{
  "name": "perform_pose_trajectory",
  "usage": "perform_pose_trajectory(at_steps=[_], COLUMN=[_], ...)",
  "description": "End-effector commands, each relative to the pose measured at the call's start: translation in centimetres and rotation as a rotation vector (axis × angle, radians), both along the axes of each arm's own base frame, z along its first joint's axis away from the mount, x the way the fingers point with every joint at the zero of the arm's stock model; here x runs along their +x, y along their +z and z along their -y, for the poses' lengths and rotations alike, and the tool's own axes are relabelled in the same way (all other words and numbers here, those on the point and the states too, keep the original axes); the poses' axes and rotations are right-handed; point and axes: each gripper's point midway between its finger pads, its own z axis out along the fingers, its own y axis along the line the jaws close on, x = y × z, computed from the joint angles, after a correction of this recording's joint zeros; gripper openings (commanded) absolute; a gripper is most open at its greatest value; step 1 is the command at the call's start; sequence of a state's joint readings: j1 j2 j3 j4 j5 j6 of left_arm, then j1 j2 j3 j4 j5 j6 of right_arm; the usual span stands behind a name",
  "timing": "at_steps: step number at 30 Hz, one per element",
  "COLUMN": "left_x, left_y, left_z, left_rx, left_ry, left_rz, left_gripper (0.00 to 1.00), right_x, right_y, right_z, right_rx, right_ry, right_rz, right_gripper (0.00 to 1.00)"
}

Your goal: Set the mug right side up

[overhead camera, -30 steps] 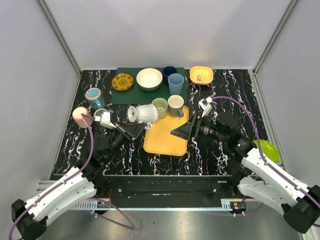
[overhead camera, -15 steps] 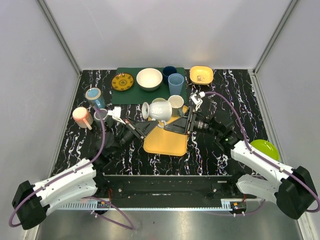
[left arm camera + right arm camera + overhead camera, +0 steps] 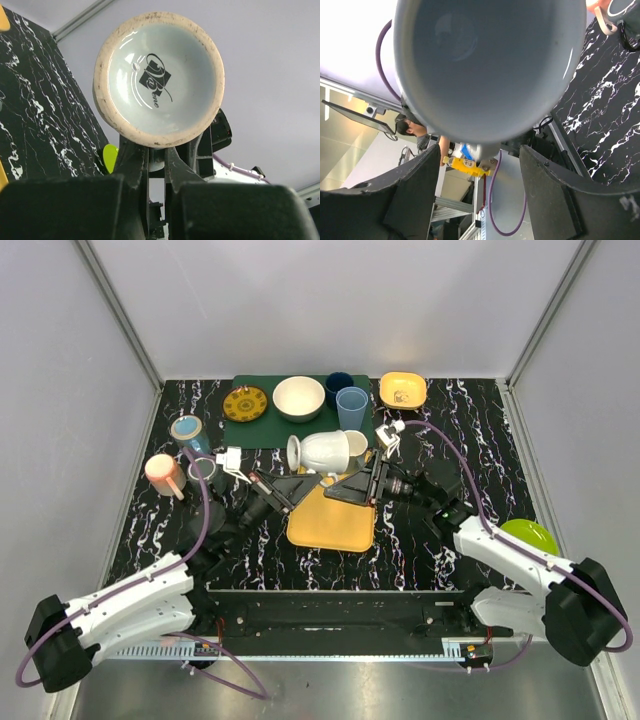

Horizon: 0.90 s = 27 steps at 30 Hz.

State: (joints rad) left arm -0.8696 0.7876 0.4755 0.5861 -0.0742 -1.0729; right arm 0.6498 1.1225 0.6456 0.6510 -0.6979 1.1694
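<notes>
The white footed mug [image 3: 325, 452] hangs on its side above the yellow tray [image 3: 330, 518], foot to the left, mouth to the right. My left gripper [image 3: 305, 478] is shut on the mug's handle from below. The left wrist view shows the mug's glazed base [image 3: 159, 77] with a black logo, and my left gripper [image 3: 156, 167] closed on the handle under it. My right gripper [image 3: 352, 480] is open at the mug's mouth. The right wrist view looks into the mug's hollow [image 3: 490, 65], with my right gripper [image 3: 482, 172] spread wide below the rim.
A beige mug [image 3: 355, 442] stands at the tray's far edge. A green mat [image 3: 250, 428] holds a patterned plate [image 3: 245, 403], a white bowl [image 3: 299, 397] and blue cups [image 3: 351, 406]. A yellow bowl [image 3: 402, 390], pink mug [image 3: 162, 473], blue mug [image 3: 187, 431] and green plate [image 3: 530, 536] stand around.
The left gripper has lifted the mug and carried it right, above the tray. The right gripper has moved left up to the mug's mouth.
</notes>
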Motion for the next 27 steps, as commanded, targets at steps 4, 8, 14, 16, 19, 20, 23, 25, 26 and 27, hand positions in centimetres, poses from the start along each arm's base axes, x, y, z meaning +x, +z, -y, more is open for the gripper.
perform_pose_trajectory(at_steps=[4, 8, 14, 16, 19, 20, 23, 25, 26, 27], left_x=[-2.3, -2.7, -3.2, -3.2, -3.3, -3.2, -3.2, -3.1, -2.9, -2.8], left_y=[6.2, 5.8, 5.3, 5.0, 4.7, 4.6, 4.3, 3.7, 3.4, 3.1], left_z=[-0.2, 0.0, 0.1, 0.2, 0.0, 0.0, -0.2, -0.4, -0.6, -0.8], left_rx=[-0.173, -0.175, -0.177, -0.177, -0.178, -0.176, -0.167, -0.151, -0.143, -0.133], left_ry=[-0.058, -0.069, -0.083, -0.085, -0.083, -0.08, -0.07, -0.061, -0.042, -0.031], left_rz=[0.123, 0.111, 0.102, 0.097, 0.093, 0.093, 0.091, 0.081, 0.073, 0.068], left_gripper=[0.0, 0.0, 0.0, 0.0, 0.0, 0.0, 0.0, 0.03, 0.11, 0.13], right_x=[1.2, 1.8, 2.2, 2.3, 2.3, 2.4, 2.9, 2.7, 3.0, 2.9], right_y=[3.8, 5.0, 5.3, 5.4, 5.1, 4.8, 3.8, 4.1, 3.2, 3.4], right_z=[-0.5, -0.4, -0.3, -0.2, -0.1, -0.2, 0.0, 0.7, 0.9, 1.1], right_rx=[0.134, 0.192, 0.219, 0.224, 0.212, 0.196, 0.117, 0.078, 0.027, 0.014], right_ry=[-0.034, -0.068, -0.088, -0.095, -0.107, -0.112, -0.156, -0.196, -0.218, -0.228], right_rz=[0.105, 0.13, 0.133, 0.13, 0.13, 0.124, 0.13, 0.191, 0.17, 0.194], right_gripper=[0.61, 0.52, 0.25, 0.21, 0.0, 0.0, 0.0, 0.0, 0.0, 0.0])
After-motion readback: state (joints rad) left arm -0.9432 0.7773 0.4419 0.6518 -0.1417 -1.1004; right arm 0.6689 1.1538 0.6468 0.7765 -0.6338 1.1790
